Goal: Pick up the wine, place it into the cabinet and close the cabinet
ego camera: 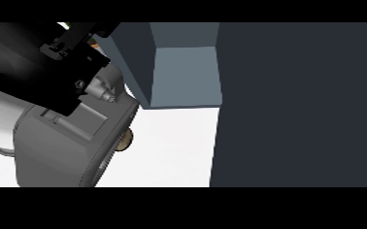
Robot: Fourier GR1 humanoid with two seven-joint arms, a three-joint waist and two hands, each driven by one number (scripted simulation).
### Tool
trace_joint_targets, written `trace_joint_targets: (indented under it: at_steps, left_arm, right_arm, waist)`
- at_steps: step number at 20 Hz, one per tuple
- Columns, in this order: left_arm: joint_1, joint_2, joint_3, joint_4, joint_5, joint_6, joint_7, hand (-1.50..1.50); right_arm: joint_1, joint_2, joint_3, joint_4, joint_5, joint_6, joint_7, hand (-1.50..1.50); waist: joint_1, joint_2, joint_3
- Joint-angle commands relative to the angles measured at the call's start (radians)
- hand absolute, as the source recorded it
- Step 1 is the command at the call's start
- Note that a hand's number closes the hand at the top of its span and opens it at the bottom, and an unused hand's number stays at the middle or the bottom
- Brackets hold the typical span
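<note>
Head view: the left forearm (64, 140), a grey casing, fills the lower left and runs up into black hand parts near the upper left. The left hand (72, 58) shows as a black block reaching toward the cabinet's edge; fingers are not readable, so I can't tell if they are apart, together or clamped on anything. A small tan round bit (127, 140) peeks from under the forearm, touching its edge; it may be part of the wine, too little shows to say. A speck of orange-green (94, 41) sits beside the hand at the top, unidentifiable. The wine bottle itself is not clearly visible anywhere.

The cabinet (183, 73) is a blue-grey box, its lighter face toward the view and a darker side on the left. A big dark panel (294, 106) covers the whole right side, probably the cabinet door swung open, though that's a judgement. White desk (175, 145) shows between forearm and panel. The right hand is not in view.

Step, as a guess: the picking-up phase, with the left arm up at the cabinet. Next move calls for grasping the wine on the desk, then lifting it toward the open cabinet.
</note>
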Motion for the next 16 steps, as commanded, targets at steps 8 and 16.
trace_joint_targets:
  at_steps: [8, 16]
  left_arm:
    - [0.012, 0.000, -0.003, -0.086, -0.012, -0.155, 0.146, -1.50]
    - [0.118, 0.000, 0.007, -0.110, 0.016, -0.104, 0.146, -1.50]
  right_arm:
    - [-0.055, 0.006, -0.004, -0.052, 0.048, -0.085, 0.085, -1.50]
    - [-0.005, -0.029, -0.053, -0.067, 0.025, -0.043, 0.057, -1.50]
  waist:
    - [0.004, 0.001, -0.001]
    - [-0.002, 0.005, 0.000]
